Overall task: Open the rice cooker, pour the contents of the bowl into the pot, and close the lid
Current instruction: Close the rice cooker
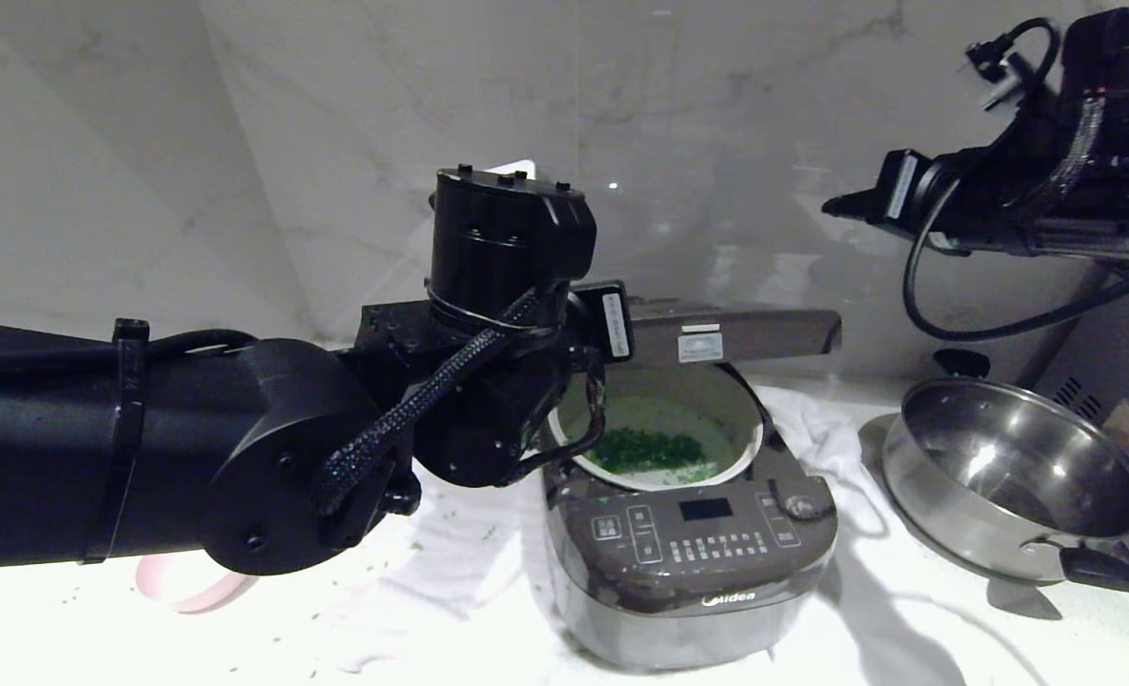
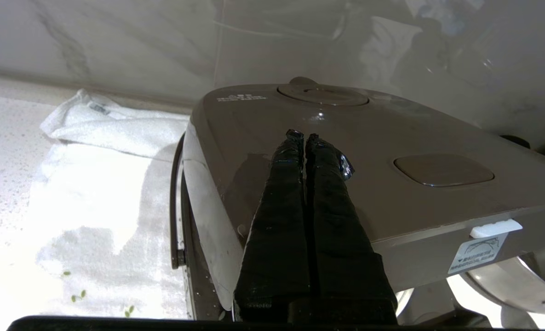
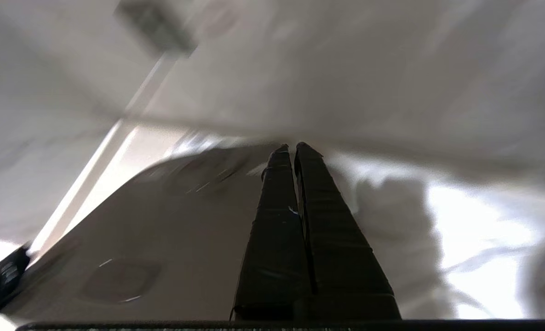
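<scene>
Cooker [image 1: 688,562]: stands on a white towel [image 1: 450,572] on the desk [image 1: 11,619], at about 6 o'clock in the head view, button panel and display facing the camera.
Lid [image 1: 735,335]: raised partway over the pot, about level, its front edge seen side-on with a white label; in the left wrist view its brown top [image 2: 392,138] shows the round steam vent and the oval release button.
Pot [image 1: 664,433]: seated in the cooker, white rim showing, open under the lid.
Greens [image 1: 645,450]: chopped green bits lying in the bottom of the pot; a few more are scattered on the towel at 7 to 8 o'clock of the cooker.
Bowl [image 1: 192,586]: only a pale pink edge shows, at 9 o'clock of the cooker, mostly hidden under the left arm; whether anything is in it cannot be told.
Left gripper [image 2: 305,136]: jaws together, nothing between them, tips over the lid's top between the vent and the button; whether they touch the lid cannot be told. In the head view the arm reaches in from 9 o'clock and its wrist covers the lid's left end.
Right gripper [image 3: 290,148]: jaws together, empty, pointing over a blurred brown surface that looks like the lid. Its arm sits at 2 o'clock in the head view, well above the cooker.
Pan [image 1: 1012,476]: shiny steel, black handles, tilted, at 3 o'clock of the cooker.
Wall [image 1: 240,143]: pale marble behind everything.
</scene>
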